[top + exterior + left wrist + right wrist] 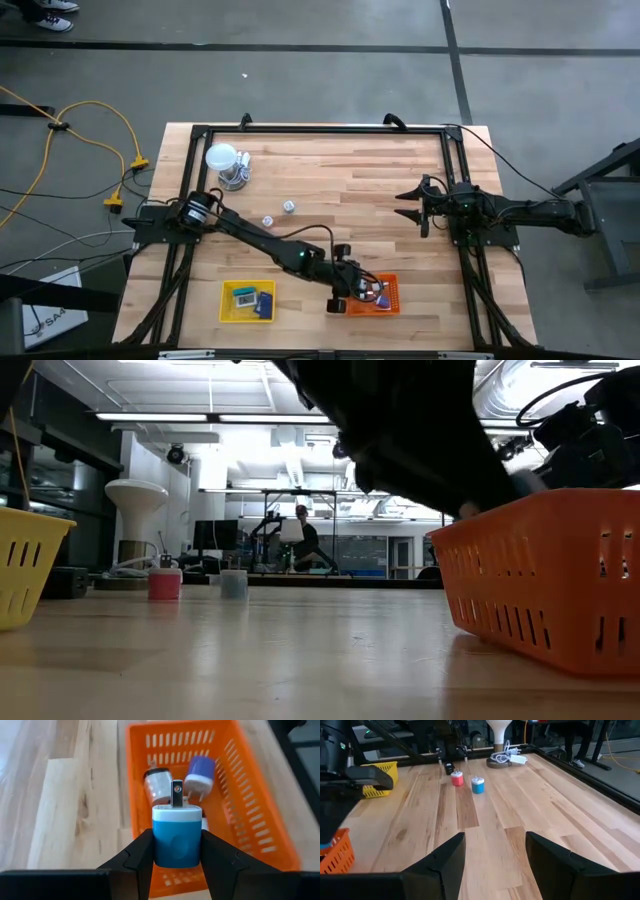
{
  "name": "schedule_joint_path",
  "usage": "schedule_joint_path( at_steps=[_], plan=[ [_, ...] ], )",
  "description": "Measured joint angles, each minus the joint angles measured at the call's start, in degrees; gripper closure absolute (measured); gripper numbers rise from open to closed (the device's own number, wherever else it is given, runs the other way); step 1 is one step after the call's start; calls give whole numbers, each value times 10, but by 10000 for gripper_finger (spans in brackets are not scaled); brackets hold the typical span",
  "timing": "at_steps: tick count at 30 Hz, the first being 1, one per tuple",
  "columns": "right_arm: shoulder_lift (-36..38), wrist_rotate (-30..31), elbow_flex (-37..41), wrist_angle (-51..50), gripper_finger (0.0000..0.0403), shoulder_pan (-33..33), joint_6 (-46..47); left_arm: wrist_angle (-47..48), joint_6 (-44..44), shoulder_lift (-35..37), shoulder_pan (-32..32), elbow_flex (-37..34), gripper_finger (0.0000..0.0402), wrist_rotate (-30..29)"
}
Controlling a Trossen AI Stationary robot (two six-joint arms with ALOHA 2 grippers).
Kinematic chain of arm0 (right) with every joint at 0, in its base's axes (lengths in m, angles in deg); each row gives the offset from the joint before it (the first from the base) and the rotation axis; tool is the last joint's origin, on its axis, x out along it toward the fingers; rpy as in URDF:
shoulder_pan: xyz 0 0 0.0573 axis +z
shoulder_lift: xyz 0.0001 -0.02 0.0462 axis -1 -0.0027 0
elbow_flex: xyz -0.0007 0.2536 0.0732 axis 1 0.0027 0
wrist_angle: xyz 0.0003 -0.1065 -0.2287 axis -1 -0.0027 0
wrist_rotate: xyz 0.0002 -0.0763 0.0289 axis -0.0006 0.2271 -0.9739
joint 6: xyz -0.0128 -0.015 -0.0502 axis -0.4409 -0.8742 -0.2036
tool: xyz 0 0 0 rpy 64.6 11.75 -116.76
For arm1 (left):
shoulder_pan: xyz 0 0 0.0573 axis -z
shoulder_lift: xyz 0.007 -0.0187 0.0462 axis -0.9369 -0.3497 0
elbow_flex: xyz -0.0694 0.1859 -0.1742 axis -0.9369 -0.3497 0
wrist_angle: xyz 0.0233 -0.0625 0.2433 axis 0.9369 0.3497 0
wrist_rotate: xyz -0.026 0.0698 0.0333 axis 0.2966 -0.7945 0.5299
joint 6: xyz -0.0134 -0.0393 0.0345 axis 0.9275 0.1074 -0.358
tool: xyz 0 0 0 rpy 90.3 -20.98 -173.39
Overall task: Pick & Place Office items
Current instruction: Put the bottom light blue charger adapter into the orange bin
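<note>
My left gripper (177,847) is shut on a blue wall plug (177,837) with a white top and metal prongs. It hovers at the left edge of the orange mesh tray (388,297). In that tray lie a purple plug (201,772) and a white plug with a black end. Two small items, one red (457,779) and one blue (477,785), stand on the table's middle. My right gripper (495,845) waits open at the table's right side (412,205). My left gripper pinches the blue plug's two opposite sides (156,845) between its two fingers. The fingers slant down, coming from the table's left. The plug is lifted clear over the tray's rim, its white end and prongs (177,794) pointing away from the wrist.
A yellow mesh tray (235,315) holding a few items sits near the front edge, left of the orange one. A white lamp on a round base (225,162) stands far left. Bare wood lies between the two arms.
</note>
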Motion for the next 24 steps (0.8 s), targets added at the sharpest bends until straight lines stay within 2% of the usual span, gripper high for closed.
schedule_joint_path(
  at_steps=[8,16,24],
  plan=[
    [0,0,0,0,208,0,0,-7,20,-6,-2,1,270,17],
    [0,0,0,0,208,0,0,-5,22,-6,-2,1,227,15],
    [0,0,0,0,208,0,0,-6,22,-6,-2,1,221,15]
  ],
)
